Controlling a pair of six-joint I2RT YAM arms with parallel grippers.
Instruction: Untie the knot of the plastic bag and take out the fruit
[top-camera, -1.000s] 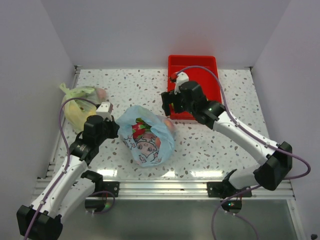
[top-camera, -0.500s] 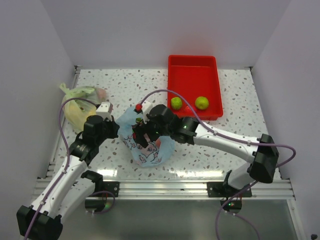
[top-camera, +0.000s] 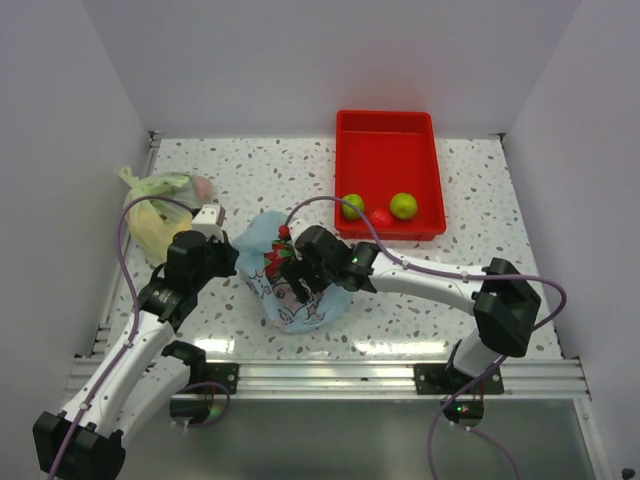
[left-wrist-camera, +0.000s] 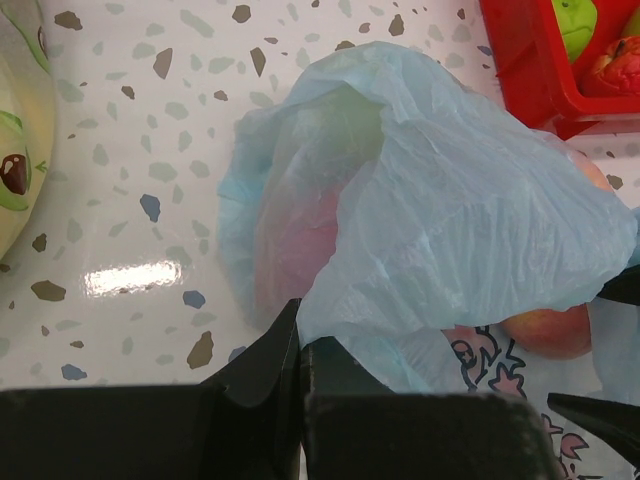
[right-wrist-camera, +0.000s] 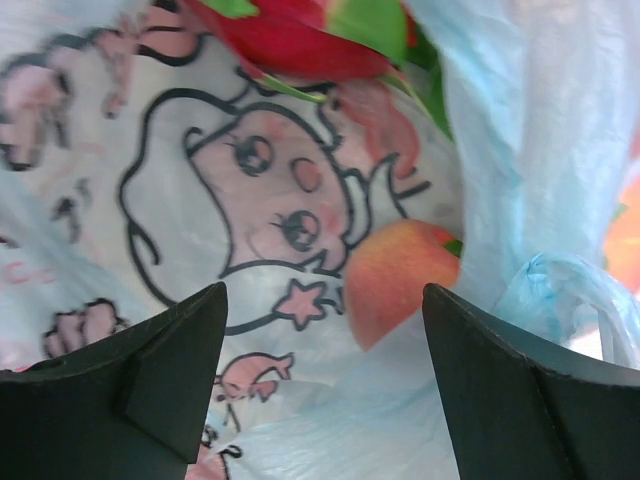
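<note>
Left gripper (left-wrist-camera: 301, 345): fingers pressed together on a fold of the plastic bag's thin blue film, at the bag's left edge.
Right gripper (right-wrist-camera: 322, 292): jaws wide apart with nothing between them, hanging low over the top of the bag and pointing down at its printed side.
Plastic bag (top-camera: 290, 305): slumped on the speckled table (top-camera: 250, 170), directly beneath the right gripper and just right of the left gripper. The cartoon girl's face sits between the right gripper's fingers.
Peach (right-wrist-camera: 398, 280): inside the bag, below the gap of the right gripper and nearer its right finger, next to the printed face.
Dragon fruit (right-wrist-camera: 285, 35): red skin with green tips, in the bag just beyond the right gripper's fingertips.
Knot (right-wrist-camera: 560, 290): a bunched, twisted strand of blue handle by the right gripper's right finger; whether it is tied cannot be told.
Red tray (top-camera: 388, 118): beyond the right gripper and off to its right, its near left corner close beside the bag.
Tray contents: a green fruit (top-camera: 352, 206) at the near left, a second green fruit (top-camera: 403, 205) at the near right, and a red fruit (top-camera: 380, 215) between them against the near wall.
Yellow-green bag (top-camera: 158, 212): beyond the left gripper and to its left, apart from the blue bag.
</note>
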